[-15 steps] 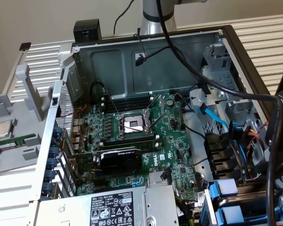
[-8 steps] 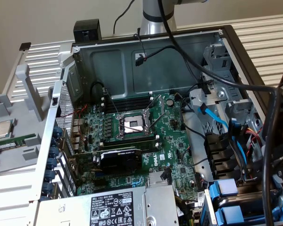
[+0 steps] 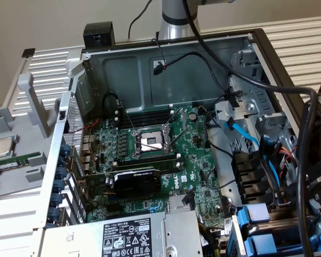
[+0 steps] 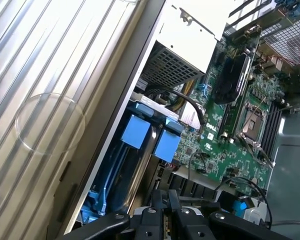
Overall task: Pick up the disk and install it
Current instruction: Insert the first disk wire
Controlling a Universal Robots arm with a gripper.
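Wrist view is showing the gripper (image 4: 166, 220) hanging with fingers pressed together, gripping nothing, near the disk (image 4: 167, 145), which is sitting inside the computer case (image 4: 292, 170) beside a similar blue-framed drive (image 4: 139, 131).

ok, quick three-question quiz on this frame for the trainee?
1. True or false: the gripper is shut and empty.
2. The two drive tabs are: A red, B blue, C green.
3. Fill in: the chip lies outside the case, on the exterior view's ____.
Key: 1 true; 2 B; 3 left.
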